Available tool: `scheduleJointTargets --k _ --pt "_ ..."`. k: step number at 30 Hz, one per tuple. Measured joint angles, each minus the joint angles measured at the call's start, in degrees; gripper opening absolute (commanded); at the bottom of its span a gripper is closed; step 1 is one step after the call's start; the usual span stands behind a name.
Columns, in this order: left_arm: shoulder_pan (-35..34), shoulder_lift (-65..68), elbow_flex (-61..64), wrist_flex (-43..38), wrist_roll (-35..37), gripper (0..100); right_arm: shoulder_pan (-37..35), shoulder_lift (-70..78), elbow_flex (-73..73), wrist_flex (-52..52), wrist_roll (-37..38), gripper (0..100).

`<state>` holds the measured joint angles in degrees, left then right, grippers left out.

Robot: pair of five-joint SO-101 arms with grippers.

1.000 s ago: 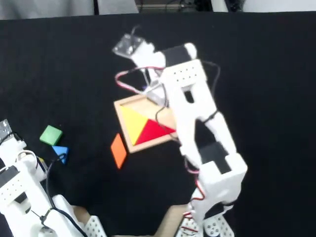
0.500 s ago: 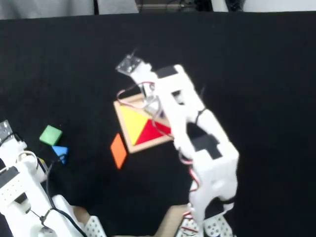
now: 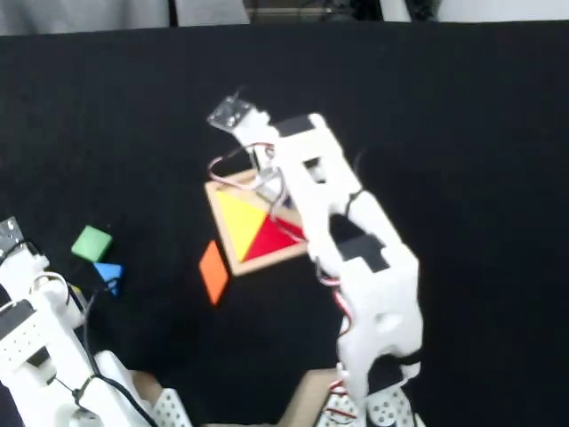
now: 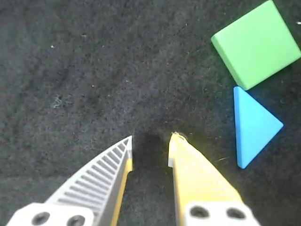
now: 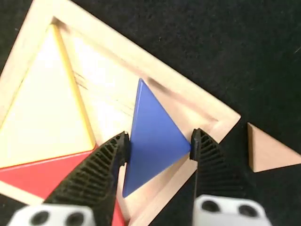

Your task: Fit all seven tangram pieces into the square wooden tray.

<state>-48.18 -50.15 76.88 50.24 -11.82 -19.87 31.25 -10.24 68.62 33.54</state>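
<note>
My right gripper (image 5: 159,141) is shut on a blue triangle (image 5: 153,136), which lies tilted in the open corner of the square wooden tray (image 5: 178,89). A yellow triangle (image 5: 42,122) and a red triangle (image 5: 42,174) lie flat in the tray. In the high view my right arm (image 3: 311,178) covers the tray's (image 3: 224,189) far corner. My left gripper (image 4: 150,146) stands open over bare black cloth, near a green square (image 4: 256,44) and a small blue triangle (image 4: 254,125). An orange parallelogram (image 3: 213,271) lies just outside the tray's near left edge.
A pale tan triangle (image 5: 270,153) lies on the cloth just past the tray's corner. The green square (image 3: 92,243) and small blue triangle (image 3: 108,273) sit at the table's left, close to my left arm (image 3: 31,311). Black cloth covers the whole table.
My right arm has folded in and dropped over the tray, its wrist drawing nearer the tray's far corner. The left arm and loose pieces have not moved.
</note>
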Motion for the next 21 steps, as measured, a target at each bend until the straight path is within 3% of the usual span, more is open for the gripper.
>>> scheduleJointTargets --k 3,21 --pt "0.0 0.0 0.0 0.0 0.0 14 0.0 0.0 -0.3 0.7 0.0 30.6" --pt "0.0 0.0 0.0 0.0 0.0 14 1.1 0.0 -2.7 3.2 0.1 30.2"
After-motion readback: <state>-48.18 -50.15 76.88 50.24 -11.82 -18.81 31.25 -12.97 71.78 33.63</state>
